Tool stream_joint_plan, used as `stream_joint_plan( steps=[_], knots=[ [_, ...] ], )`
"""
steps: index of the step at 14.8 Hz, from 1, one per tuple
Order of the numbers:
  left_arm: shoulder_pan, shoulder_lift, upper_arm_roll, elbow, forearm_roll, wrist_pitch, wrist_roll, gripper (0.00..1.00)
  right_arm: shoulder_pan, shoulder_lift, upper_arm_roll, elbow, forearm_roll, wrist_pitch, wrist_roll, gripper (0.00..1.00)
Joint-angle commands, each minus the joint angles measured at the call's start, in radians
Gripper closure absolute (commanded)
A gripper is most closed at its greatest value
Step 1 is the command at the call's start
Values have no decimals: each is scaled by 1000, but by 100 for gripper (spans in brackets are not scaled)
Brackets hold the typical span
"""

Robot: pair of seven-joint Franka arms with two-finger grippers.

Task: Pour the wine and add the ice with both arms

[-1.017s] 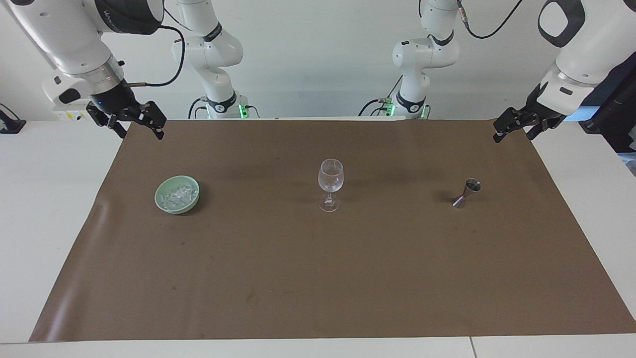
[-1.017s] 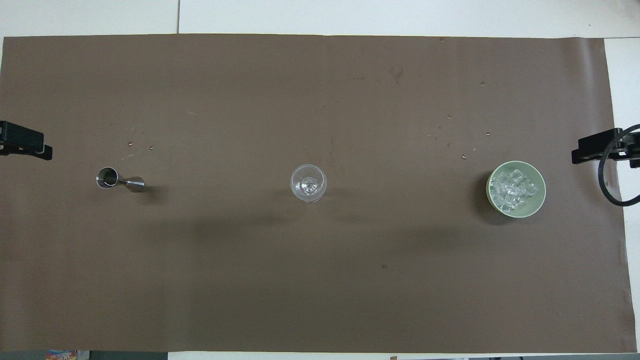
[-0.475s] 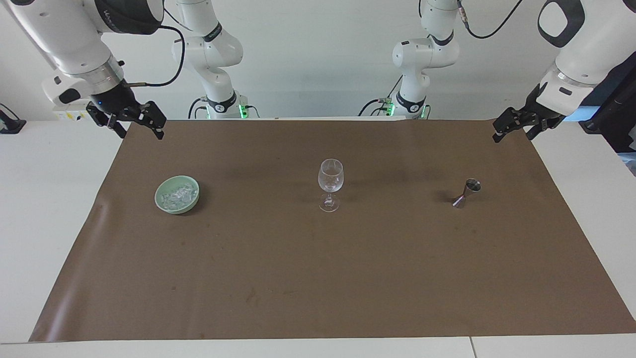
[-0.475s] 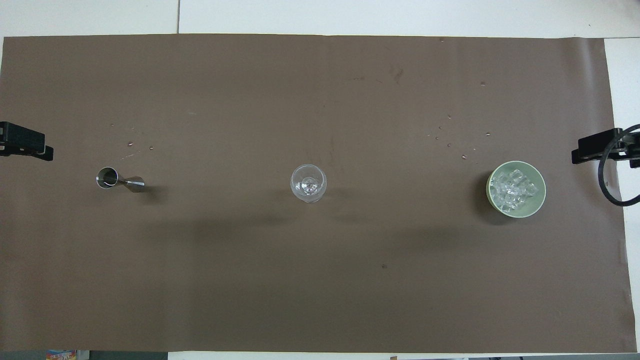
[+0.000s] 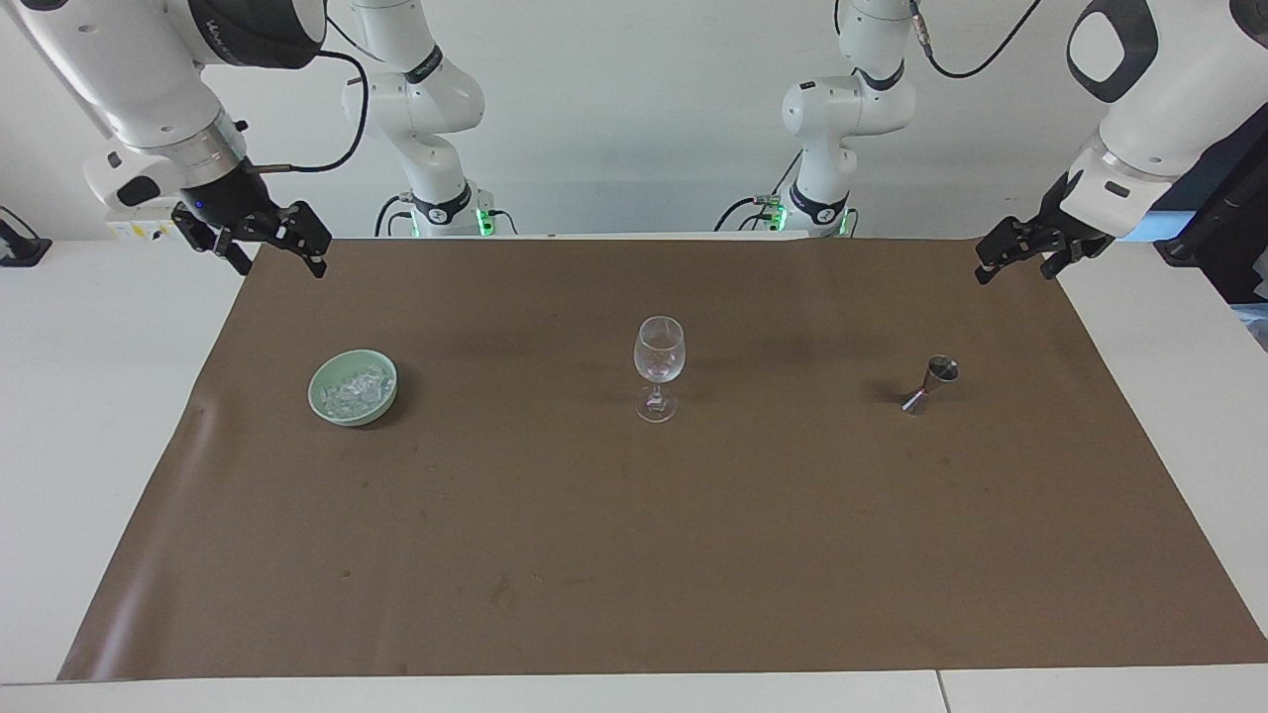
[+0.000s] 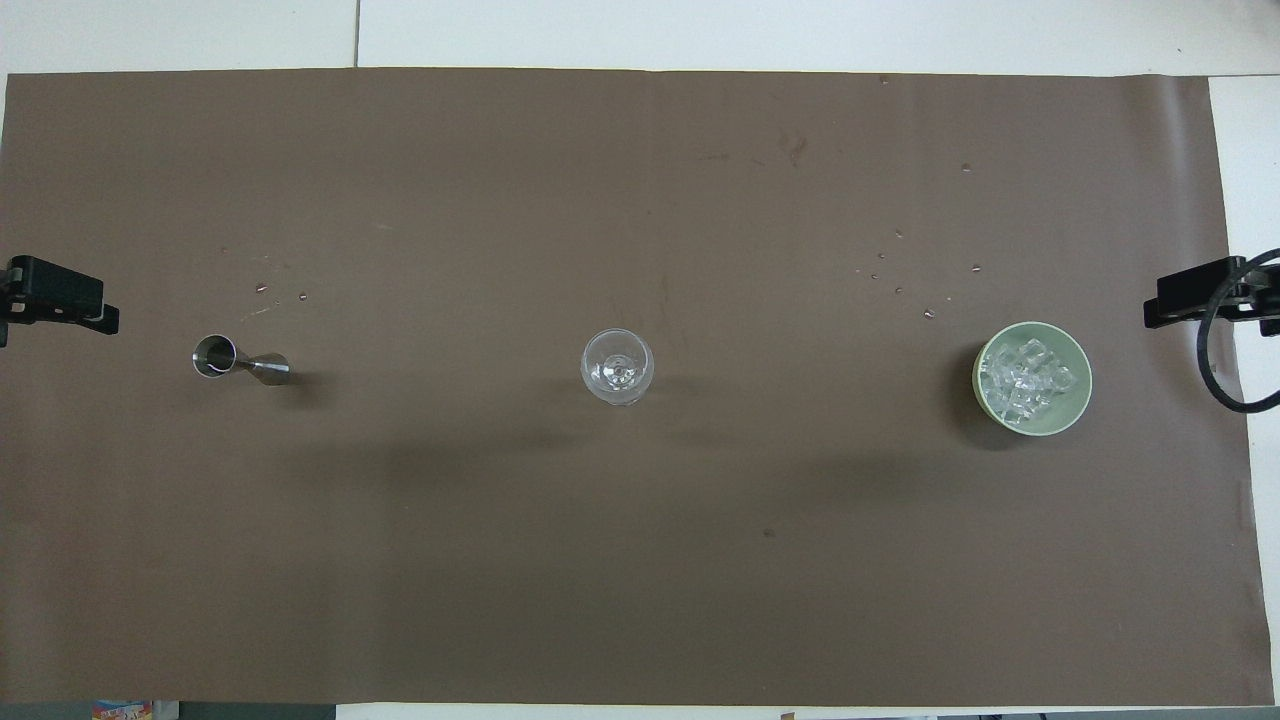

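A white surface [image 5: 89, 416] carries a wide brown paper sheet [image 5: 634, 555] that covers most of it. Two large white jointed arms rise at the robots' edge.

The right arm [image 5: 149, 89] hangs over the middle of the sheet's edge at its own end of the surface. Its black pincer [image 5: 267, 248] is in the air with its fingers spread apart, holding nothing. The left arm [image 5: 1149, 109] hangs over the matching edge at its end. Its pincer [image 5: 1020, 253] is also raised, fingers spread apart and empty.

Three things stand in a row across the sheet, well apart from one another. Toward the right arm's end sits a pale green bowl [image 5: 324, 404]. The ice [image 5: 355, 388], a heap of small clear-whitish chunks, lies inside that bowl. At the middle of the sheet stands a clear stemmed wine glass [image 5: 659, 366], upright. Toward the left arm's end stands a small metal jigger [image 5: 931, 384], a double-ended measuring cup, upright on its narrower end.

A few tiny specks mark the sheet [image 6: 640, 560] farther from the robots than the bowl [image 6: 1080, 405] and the jigger [image 6: 240, 362].
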Motion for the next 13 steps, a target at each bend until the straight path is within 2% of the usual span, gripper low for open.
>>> stream_joint_plan(
  steps=[1,8,10,13],
  knots=[
    [7,23,5,-33,-42,54,-4,0,-12,-15,5,-16,13,8,-16,0],
    [7,238,9,97,-39,61,-41,0,-12,-15,5,-16,15,8,-16,0],
    [8,282,17,125,-49,69,-221,0,-12,-15,5,-16,15,8,-16,0],
    [85,293,36,113,-192,104,-521,0,-12,-15,5,-16,13,8,-16,0]
  ],
)
